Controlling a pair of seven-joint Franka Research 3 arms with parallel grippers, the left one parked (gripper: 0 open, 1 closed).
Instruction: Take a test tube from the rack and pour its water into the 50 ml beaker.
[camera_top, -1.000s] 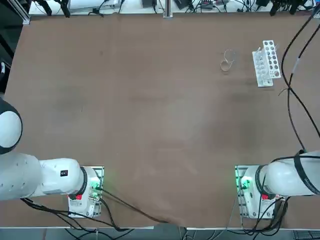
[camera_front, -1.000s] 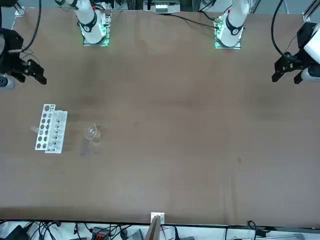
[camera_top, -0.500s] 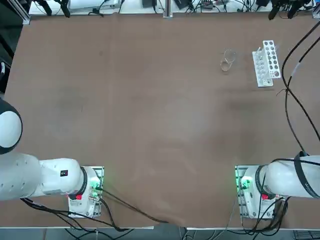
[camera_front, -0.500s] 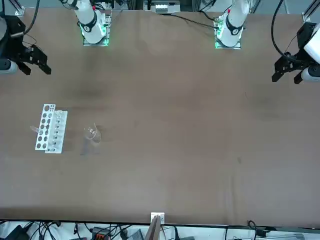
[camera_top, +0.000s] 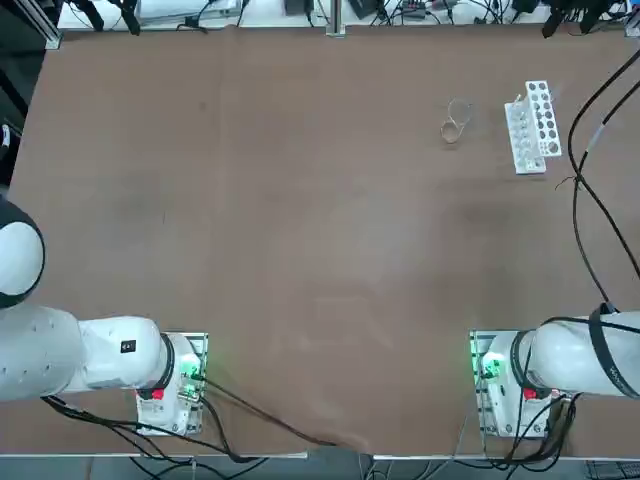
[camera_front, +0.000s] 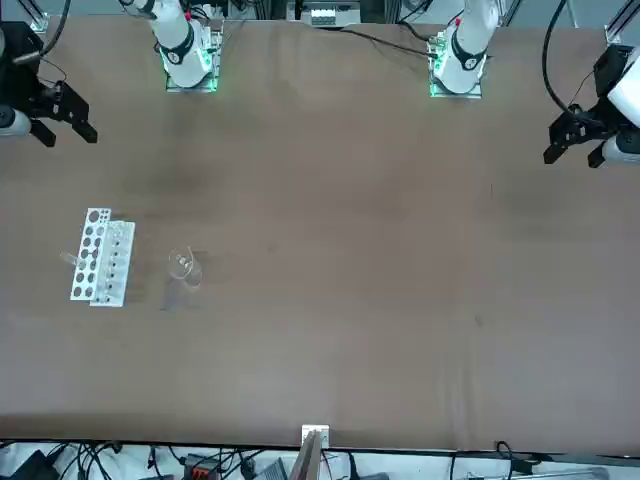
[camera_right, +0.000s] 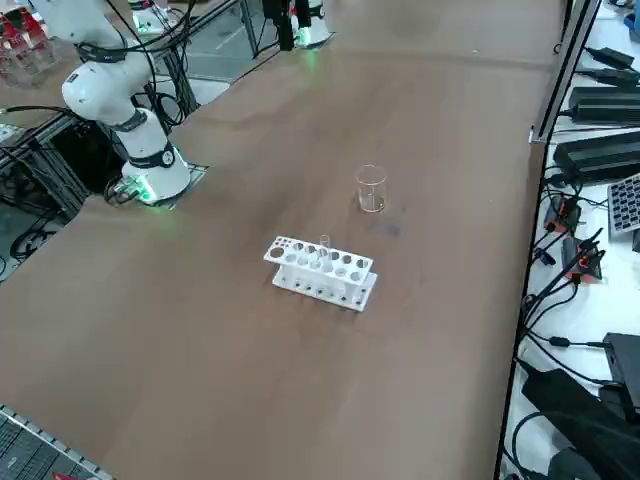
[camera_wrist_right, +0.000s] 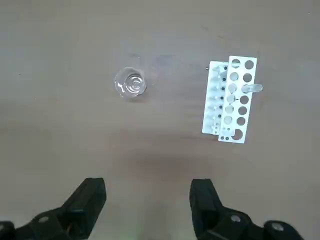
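While nothing is held between them, the two fingers of the right gripper (camera_wrist_right: 147, 200) are seen spread wide in the wrist view, raised high above the table (camera_top: 300, 250) and looking straight down on the task's things; in the front view the same gripper hangs at the table's edge on the robot's right, well apart from them. Next is listed the white rack (camera_wrist_right: 230, 100), lying flat on the table with one test tube (camera_wrist_right: 251, 89) standing in a middle hole, its other holes appearing vacant. Just beside the rack, apart from it, the 50 ml beaker (camera_wrist_right: 130, 83) is set upright; whether water lies in it cannot be told. Stage of task, as a judgement: a seated tube and an unladen gripper would suit either a tube awaiting removal or one returned after pouring; the pictures do not settle which.
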